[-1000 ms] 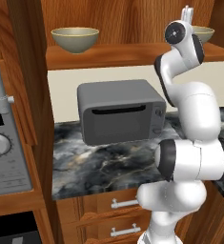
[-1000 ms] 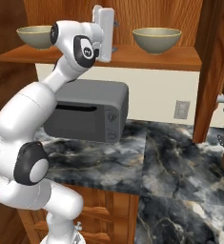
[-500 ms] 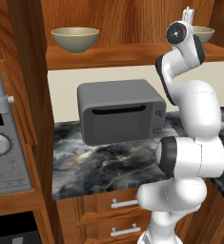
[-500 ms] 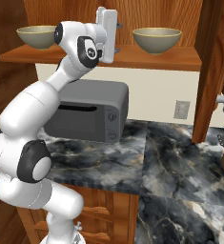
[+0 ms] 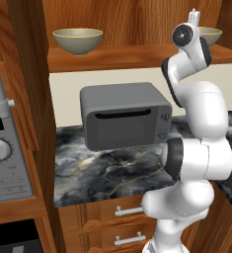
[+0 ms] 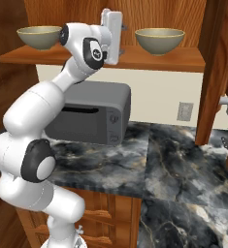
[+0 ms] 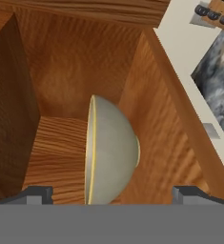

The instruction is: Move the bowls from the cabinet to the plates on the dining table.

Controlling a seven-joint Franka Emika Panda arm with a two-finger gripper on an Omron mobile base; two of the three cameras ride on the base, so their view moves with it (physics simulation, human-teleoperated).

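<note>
Inspection of the open cabinet [image 6: 135,57] finds both bowls on its wooden shelf, well apart from each other. We see the left bowl [image 5: 78,40] standing upright near the shelf's left end, and the right bowl [image 6: 160,40] upright toward the right end. We note the arm raised to shelf height with the gripper [image 6: 111,36] turned toward the cabinet interior, between the two bowls in the right base view and just in front of the right bowl in the left base view. In the hand view, rolled sideways, that bowl [image 7: 111,151] lies straight ahead, sitting on the shelf board with its pale yellowish rim seen edge-on. We see one dark fingertip [image 7: 35,195] at the lower left and the other at the lower right of that view, set wide apart with the bowl between them but farther in; the jaws are spread and grasp nothing, and we see no contact with the bowl. Below the shelf, a grey toaster oven [image 5: 125,116] stands on the marbled counter [image 6: 178,160], against the pale wall. We also record wooden drawers [image 5: 122,222] with silver handles beneath the counter.
</note>
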